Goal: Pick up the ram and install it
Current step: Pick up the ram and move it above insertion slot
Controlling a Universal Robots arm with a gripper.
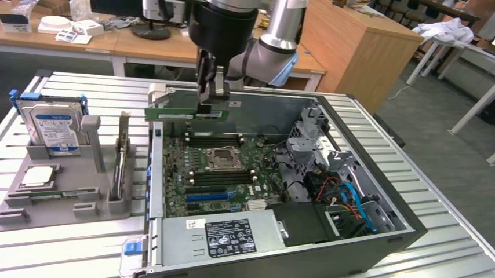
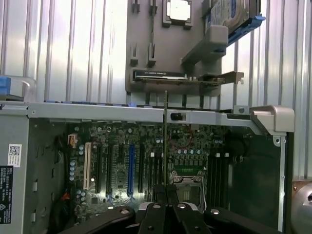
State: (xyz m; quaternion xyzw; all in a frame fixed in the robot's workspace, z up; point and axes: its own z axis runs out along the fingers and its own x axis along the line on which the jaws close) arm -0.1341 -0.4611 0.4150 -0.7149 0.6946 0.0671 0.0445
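Ram (image 1: 185, 113) is held in the air, clamped between the closed fingers of the gripper (image 1: 208, 105). The grip sits toward the stick's end on the exterior view's right. The board is held on edge, long side level, above the open case (image 1: 402, 231). It is not yet seated in any slot.

Below it lie the dark memory slots (image 1: 213, 139) on the near side of the CPU socket (image 1: 220, 156), with a second bank (image 1: 220, 178) on the far side. In the wrist view the stick is seen edge-on, running parallel to the slots. Which slot it is over cannot be told for certain; it looks slightly off to the socket side.

Judged for this step:
- Stick to be kept parallel to the slot and square before descent.
- Notch side to be checked against the slot key; not readable here.
- With the grip off-centre, uneven seating is likely, so pressure should be kept even along the length.
- Slot latches should be confirmed open.

The parts tray (image 1: 23, 220) with the hard drive (image 1: 53, 124) sits well apart on the exterior view's left.
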